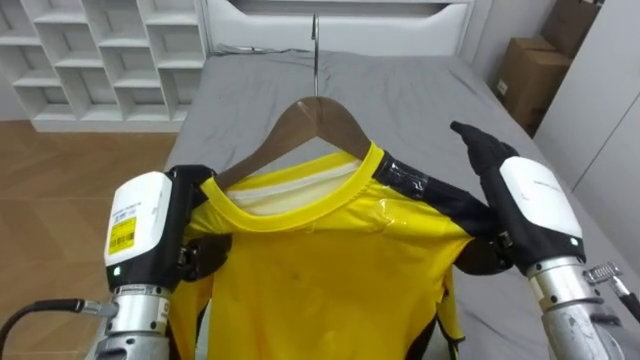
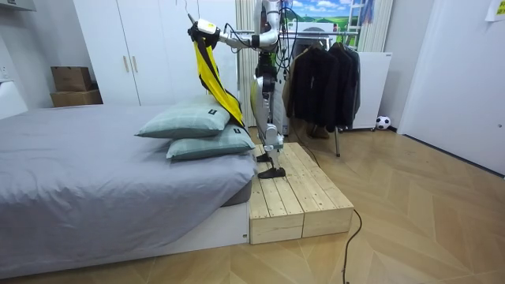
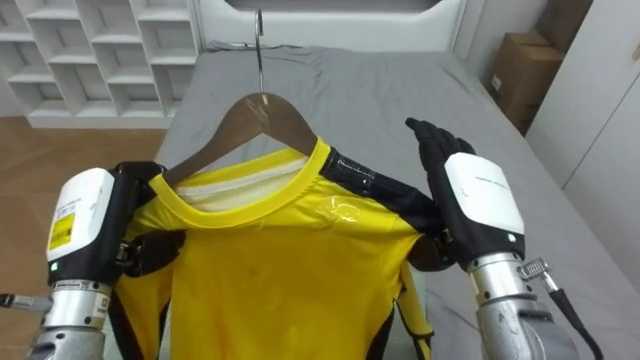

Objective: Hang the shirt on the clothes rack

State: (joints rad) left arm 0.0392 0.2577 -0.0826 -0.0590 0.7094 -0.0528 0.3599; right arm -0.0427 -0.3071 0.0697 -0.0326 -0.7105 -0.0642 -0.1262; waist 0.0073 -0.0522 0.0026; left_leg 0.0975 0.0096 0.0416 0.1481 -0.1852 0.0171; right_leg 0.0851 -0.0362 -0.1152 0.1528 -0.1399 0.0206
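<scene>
Eye views are looking closely down along the bed [image 1: 420, 90]; the room view is facing it from afar.

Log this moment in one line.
shirt on hanger over bed | left hand grips its shoulder | right hand open at other shoulder | not hung

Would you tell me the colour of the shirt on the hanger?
The shirt is yellow with black shoulders; clearest in the left eye view.

This is looking like a home bedroom: a grey bed [image 2: 87, 173] is filling the room view's left, pillows [image 2: 185, 122] are lying near its centre, white wardrobes [image 2: 146, 51] are standing upper left, and dark clothes [image 2: 319, 83] are hanging on a rack [image 2: 338, 140] right of centre.
</scene>
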